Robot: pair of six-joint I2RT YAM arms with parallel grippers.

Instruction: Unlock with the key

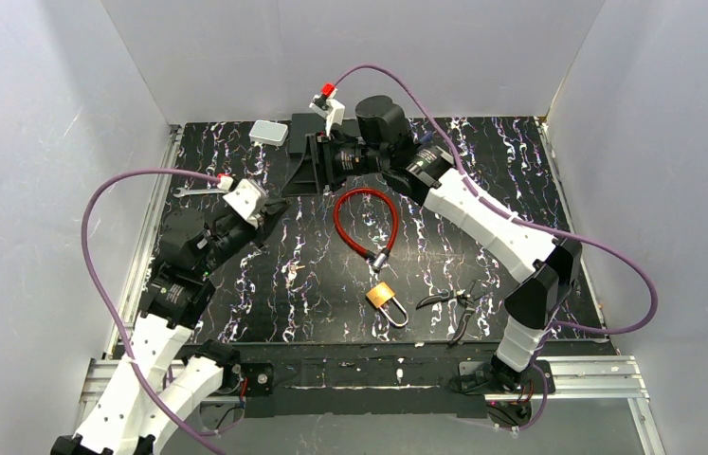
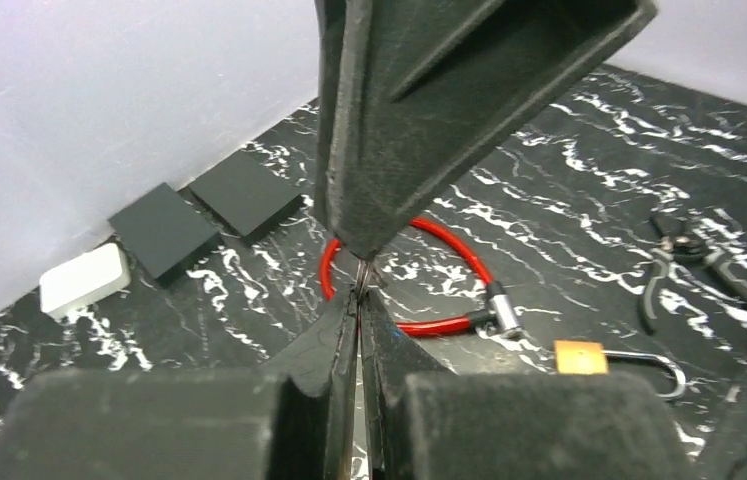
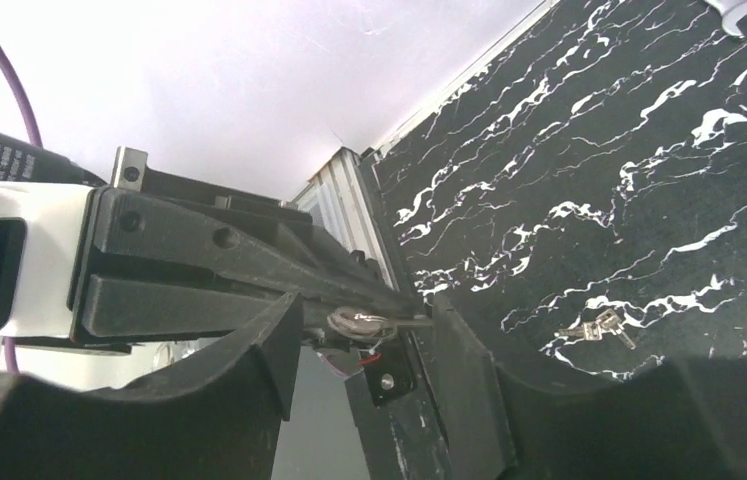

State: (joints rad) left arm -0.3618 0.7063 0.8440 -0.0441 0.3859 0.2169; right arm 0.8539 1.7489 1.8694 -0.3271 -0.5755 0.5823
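With your left gripper [image 2: 359, 305] pinching the key [image 2: 361, 272], hold that grip firm and draw the spread right gripper [image 3: 367, 308] straight back so it doesn't twist the key.

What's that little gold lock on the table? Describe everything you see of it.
The padlock has a small brass-coloured square body and a silvery loop. It lies flat on the black marbled table, loop toward the near edge, close to the red cable lock and the pliers. Nothing else touches it; whether it is locked I cannot tell.
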